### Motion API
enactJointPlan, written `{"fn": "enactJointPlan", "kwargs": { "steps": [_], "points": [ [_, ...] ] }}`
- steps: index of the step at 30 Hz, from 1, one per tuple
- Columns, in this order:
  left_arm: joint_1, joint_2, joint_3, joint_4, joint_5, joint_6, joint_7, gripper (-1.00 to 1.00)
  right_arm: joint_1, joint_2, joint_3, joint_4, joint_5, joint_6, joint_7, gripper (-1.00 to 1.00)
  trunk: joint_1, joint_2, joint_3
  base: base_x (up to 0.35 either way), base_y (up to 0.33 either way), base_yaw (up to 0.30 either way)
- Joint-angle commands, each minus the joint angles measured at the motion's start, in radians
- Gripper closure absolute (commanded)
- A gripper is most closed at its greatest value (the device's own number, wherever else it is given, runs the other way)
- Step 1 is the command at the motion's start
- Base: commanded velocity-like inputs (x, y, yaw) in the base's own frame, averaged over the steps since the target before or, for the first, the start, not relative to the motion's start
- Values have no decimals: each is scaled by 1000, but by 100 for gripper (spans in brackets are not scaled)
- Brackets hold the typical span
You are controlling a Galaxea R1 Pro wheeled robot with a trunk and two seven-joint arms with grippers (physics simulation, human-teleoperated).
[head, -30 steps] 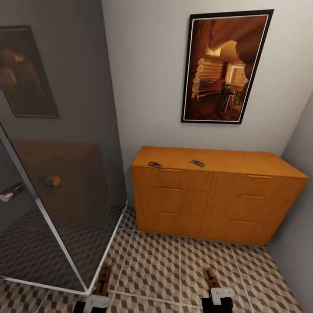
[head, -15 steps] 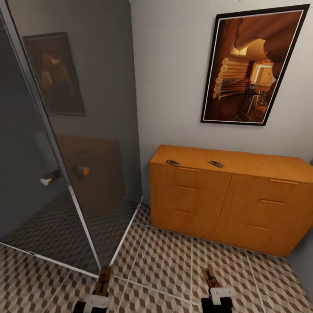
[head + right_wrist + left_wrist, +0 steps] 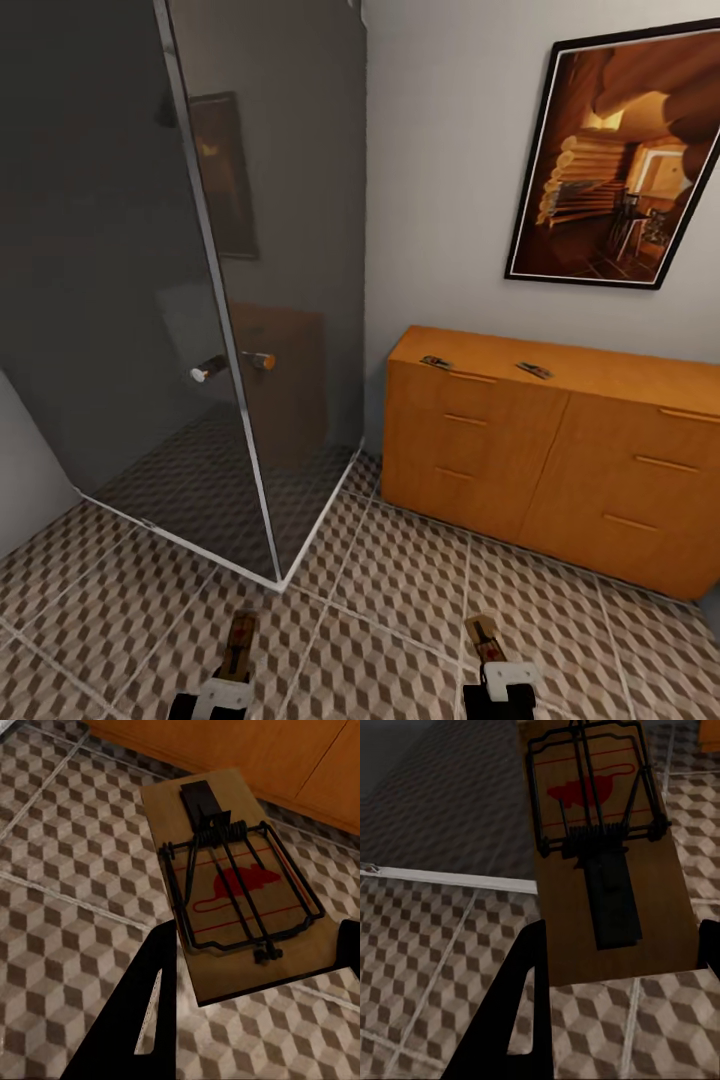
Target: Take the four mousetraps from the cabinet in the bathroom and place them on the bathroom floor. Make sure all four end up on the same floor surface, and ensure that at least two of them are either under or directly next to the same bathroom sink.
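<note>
Each gripper carries a mousetrap low over the cube-patterned bathroom floor (image 3: 390,610). My left gripper (image 3: 231,675) is shut on one mousetrap (image 3: 239,643), whose wooden board (image 3: 604,862) lies between the black fingers (image 3: 529,1012). My right gripper (image 3: 500,668) is shut on another mousetrap (image 3: 486,637), its red mouse mark and wire frame (image 3: 240,892) facing up. Two more mousetraps (image 3: 436,362) (image 3: 533,370) lie on top of the orange-brown cabinet (image 3: 560,460), ahead and to the right.
A dark glass shower enclosure (image 3: 120,300) with a metal frame and a door handle (image 3: 212,369) stands ahead on the left, its corner reaching toward me. A framed picture (image 3: 620,160) hangs on the white wall above the cabinet. Tiled floor lies between me and the cabinet.
The whole view has swung left: the cabinet and picture slid right in the picture and more of the shower glass shows. Both grippers keep their mousetraps.
</note>
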Motion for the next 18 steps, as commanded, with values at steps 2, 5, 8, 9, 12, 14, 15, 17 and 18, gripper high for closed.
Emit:
{"fn": "enactJointPlan", "kwargs": {
  "steps": [2,5,8,9,12,14,15,17,18],
  "points": [
    [-1,-1,-9,4,3,-4,4,100,0,0,3,0,8,1,-8,100,0,-1,-1,-108,0,255],
    [-1,-1,-9,4,3,-4,4,100,-1,1,3,1,8,1,-8,100,0,-1,-1,-41,0,255],
    [-1,-1,-9,4,3,-4,4,100,0,1,3,2,8,1,-8,100,0,-1,-1,-10,0,255],
    [-1,-1,-9,4,3,-4,4,100,0,1,3,2,8,1,-8,100,0,-1,-1,-5,0,255],
    [-1,-1,-9,4,3,-4,4,100,0,1,4,2,8,1,-8,100,0,-1,-1,-2,0,255],
    [-1,-1,-9,4,3,-4,4,100,0,1,4,2,8,1,-8,100,0,-1,-1,-1,0,255],
    [-1,-1,-9,4,3,-4,4,100,0,1,4,3,8,1,-8,100,0,-1,-1,0,0,255],
    [-1,-1,-9,4,3,-4,4,100,0,1,4,3,8,1,-8,100,0,-1,-1,0,0,255],
    [-1,-1,-9,4,3,-4,4,100,0,1,4,3,8,1,-8,100,0,-1,-1,0,0,260]
  ]
}}
